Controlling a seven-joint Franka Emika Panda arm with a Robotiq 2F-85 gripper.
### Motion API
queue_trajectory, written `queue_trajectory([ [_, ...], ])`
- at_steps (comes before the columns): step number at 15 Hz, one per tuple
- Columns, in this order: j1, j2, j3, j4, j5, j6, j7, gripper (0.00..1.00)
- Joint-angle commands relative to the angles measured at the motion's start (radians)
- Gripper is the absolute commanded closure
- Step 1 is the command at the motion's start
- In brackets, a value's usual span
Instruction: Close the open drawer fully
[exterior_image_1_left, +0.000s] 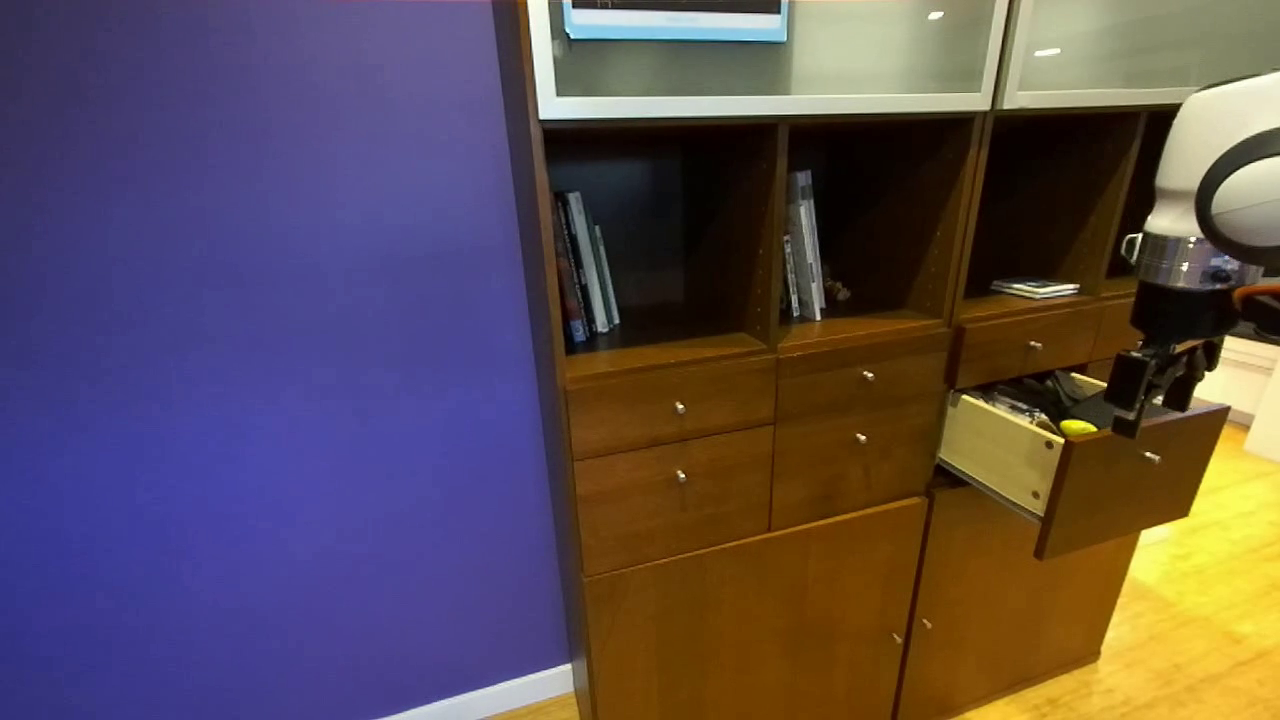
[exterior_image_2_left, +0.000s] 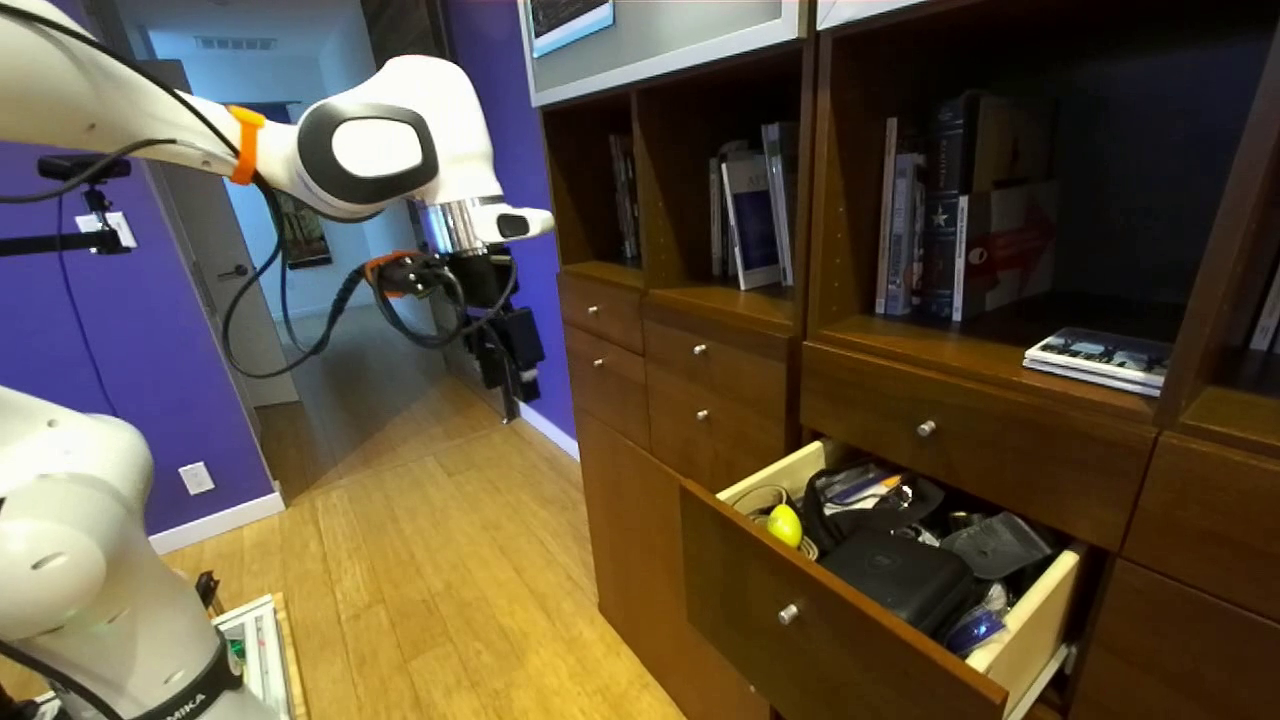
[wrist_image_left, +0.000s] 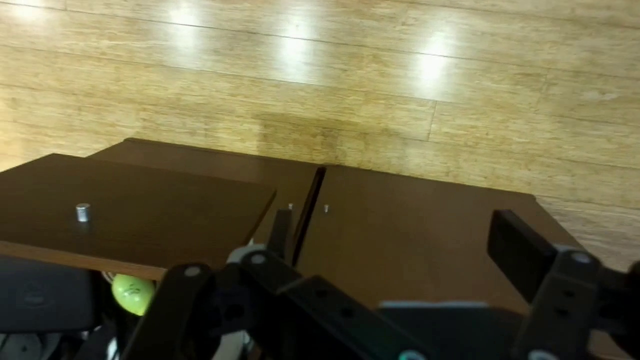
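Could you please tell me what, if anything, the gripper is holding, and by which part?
Nothing is held: the gripper stands open, jaws apart and empty, clear of the open wooden drawer.

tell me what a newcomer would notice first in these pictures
Probably the open drawer, jutting from the brown cabinet. Inside it, near the front, a bright yellow-green item stands out. The white robot arm, at the left of an exterior view, would likely follow.

In an exterior view, the drawer (exterior_image_2_left: 840, 620), in which a case (exterior_image_2_left: 895, 578) lies, sticks out below another drawer (exterior_image_2_left: 975, 445); on the shelf (exterior_image_2_left: 920, 348) above them, some books (exterior_image_2_left: 943, 220) are standing
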Motion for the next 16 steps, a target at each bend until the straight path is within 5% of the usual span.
queue_trajectory([
  [1, -0.059, 0.104, -0.084, 0.029, -0.072, 0.096, -0.090, 0.00],
  [8, -0.135, 0.306, -0.192, 0.097, -0.133, 0.296, -0.230, 0.00],
  [16, -0.137, 0.308, -0.186, 0.093, -0.113, 0.289, -0.223, 0.00],
])
